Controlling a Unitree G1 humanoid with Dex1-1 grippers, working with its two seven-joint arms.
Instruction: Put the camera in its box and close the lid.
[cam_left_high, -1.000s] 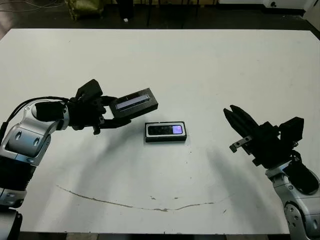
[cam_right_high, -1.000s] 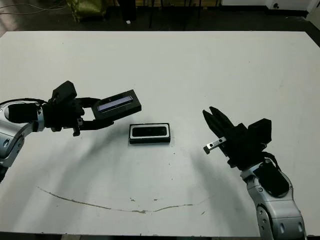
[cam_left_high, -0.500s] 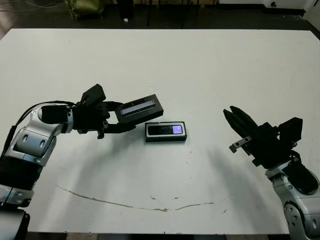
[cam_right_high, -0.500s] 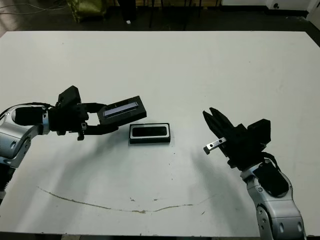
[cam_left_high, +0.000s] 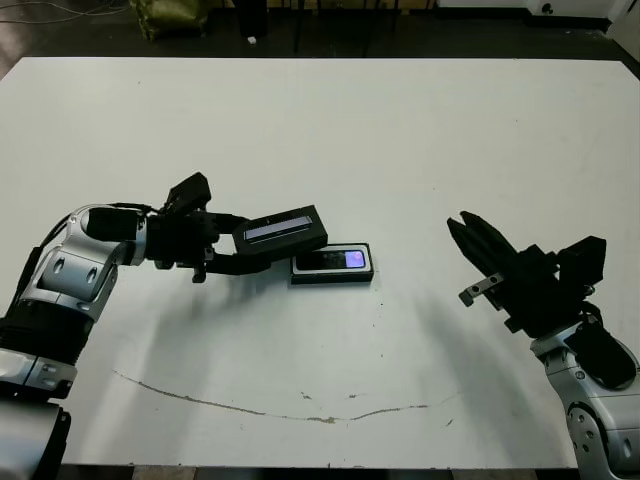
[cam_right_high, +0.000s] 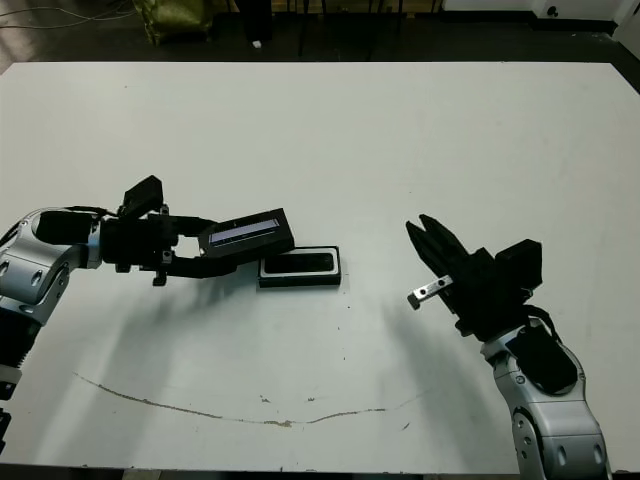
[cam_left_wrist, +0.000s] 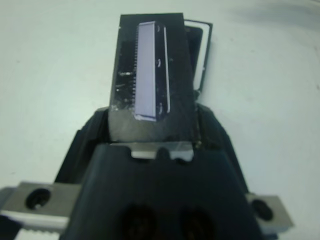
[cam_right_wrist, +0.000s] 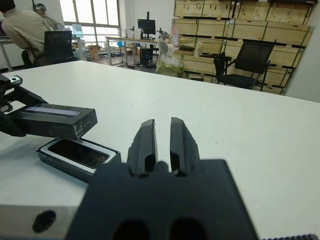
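The box (cam_left_high: 366, 265), a shallow black tray with a white lining, lies at the table's middle. The slim black camera (cam_left_high: 335, 260) rests inside it, its purplish spot facing up. My left gripper (cam_left_high: 238, 252) is shut on the lid (cam_left_high: 285, 228), a black cover with a bluish-grey strip. It holds the lid tilted just above and left of the box, with the lid's near corner over the box's left end. The left wrist view shows the lid (cam_left_wrist: 152, 90) between the fingers and the box (cam_left_wrist: 201, 55) beyond it. My right gripper (cam_left_high: 458, 226) is shut on nothing, off to the right of the box.
A thin brown streak (cam_left_high: 300, 410) runs across the table near its front edge. In the right wrist view, a seated person (cam_right_wrist: 22, 30), desks, chairs and stacked crates stand beyond the table's far side.
My left gripper has carried the lid rightward and lower, from a little above the box's left end to just over it. The box, camera and right arm have not moved.
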